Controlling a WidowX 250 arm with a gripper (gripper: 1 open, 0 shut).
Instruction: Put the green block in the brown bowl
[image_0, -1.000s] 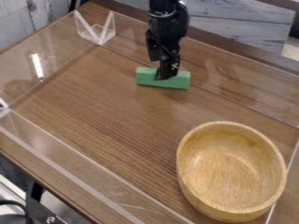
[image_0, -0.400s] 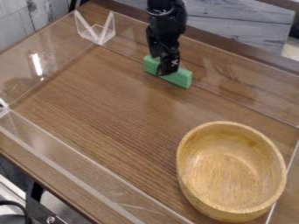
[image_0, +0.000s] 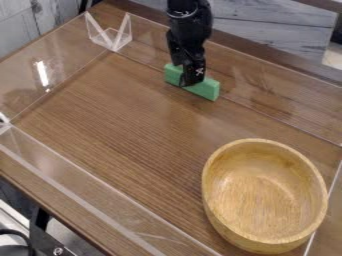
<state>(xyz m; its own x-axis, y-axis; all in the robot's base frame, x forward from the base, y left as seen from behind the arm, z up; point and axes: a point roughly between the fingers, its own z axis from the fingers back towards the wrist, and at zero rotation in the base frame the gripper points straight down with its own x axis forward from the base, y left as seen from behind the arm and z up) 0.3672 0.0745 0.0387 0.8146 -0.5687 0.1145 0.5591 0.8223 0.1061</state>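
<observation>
The green block (image_0: 205, 88) lies flat on the wooden table at the back centre, turned diagonally. Its middle is hidden behind my black gripper (image_0: 191, 73), which comes straight down from above. The fingers stand open there, low against the block. Nothing is lifted. The brown bowl (image_0: 265, 192) sits empty at the front right, well apart from the block and the gripper.
A clear plastic wall (image_0: 80, 195) fences the table along the front left, and another runs along the right side. A small clear folded stand (image_0: 110, 32) sits at the back left. Bare wood lies between the block and the bowl.
The block has turned from lying crosswise to a diagonal and shifted slightly back-right under the gripper. Over the last half second nothing has visibly moved.
</observation>
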